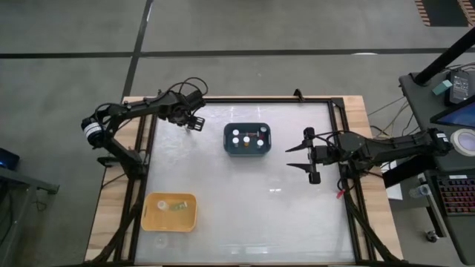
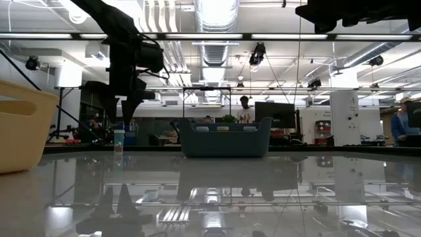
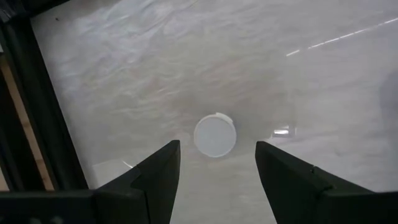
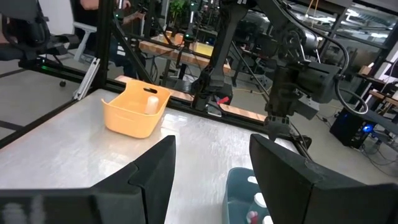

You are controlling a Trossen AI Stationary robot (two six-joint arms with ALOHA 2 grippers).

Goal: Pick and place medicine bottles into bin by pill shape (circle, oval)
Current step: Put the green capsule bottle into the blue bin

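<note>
Your left gripper (image 3: 214,171) hangs partly open over a small round white-capped bottle (image 3: 214,135) standing on the glossy table (image 1: 245,200), far left. Your right gripper (image 1: 300,157) waits released, right of the blue bin (image 1: 247,150), which holds what look like several more bottles.

High cam looks down; low cam level; both share blue bin (image 1: 246,139).
</note>
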